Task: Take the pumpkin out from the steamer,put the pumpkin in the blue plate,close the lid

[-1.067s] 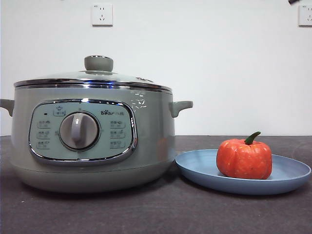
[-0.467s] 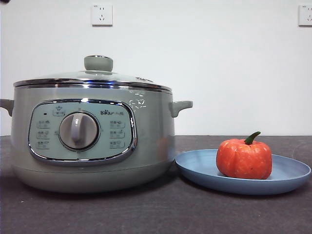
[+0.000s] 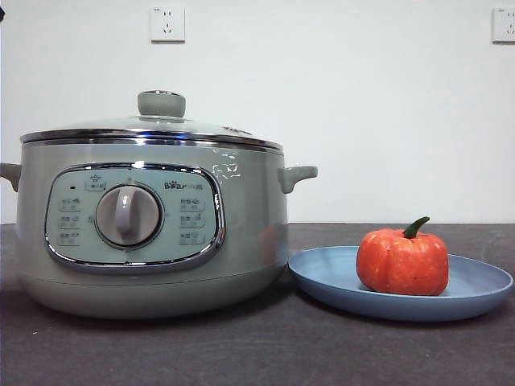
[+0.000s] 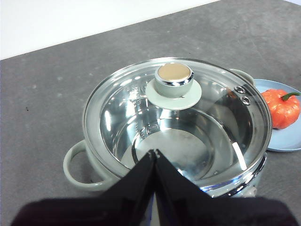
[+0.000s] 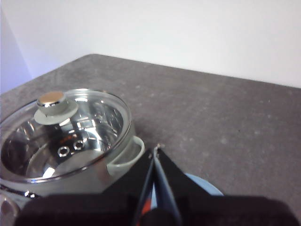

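The sage-green steamer point(image 3: 153, 233) stands on the left of the table with the glass lid point(image 3: 161, 125) seated on its rim. The orange-red pumpkin point(image 3: 402, 261) sits upright on the blue plate point(image 3: 322, 277), to the right of the steamer. My left gripper point(image 4: 154, 153) is shut and empty, high above the near rim of the lid point(image 4: 174, 89); its view also shows the pumpkin point(image 4: 281, 107). My right gripper point(image 5: 156, 148) is shut and empty, above the gap between the steamer's side handle point(image 5: 127, 157) and the plate point(image 5: 204, 186).
The dark grey table point(image 3: 257, 354) runs to a white wall with two sockets point(image 3: 167, 22). The steamer's side handle point(image 3: 298, 175) sticks out toward the plate. A small black arm tip point(image 3: 2, 12) shows at the top left corner.
The black arm tip at the top right corner has left the front view; a small one now shows at the top left. Steamer, lid, pumpkin and plate have not moved.
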